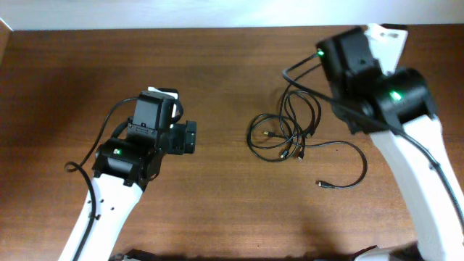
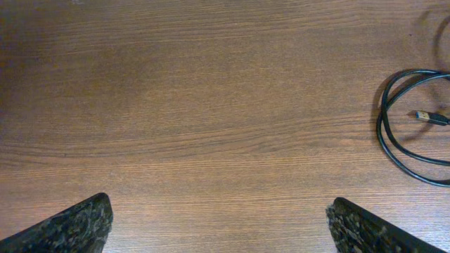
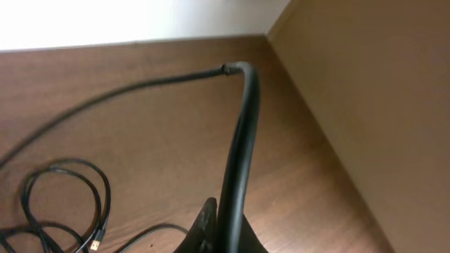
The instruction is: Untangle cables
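The cables (image 1: 284, 130) lie in a loose knot of overlapping loops on the surface (image 1: 217, 58), right of centre, with one tail and its plug trailing toward the near edge. One strand (image 3: 239, 133) rises out of the knot, pinched in the closed right end effector (image 3: 221, 232), which hangs beyond the knot toward the far right corner, probably to draw that strand clear of the loops. The left end effector (image 2: 218, 221) is spread wide and empty over bare wood. The knot lies well off to its right, and it is likely waiting to pin it down.
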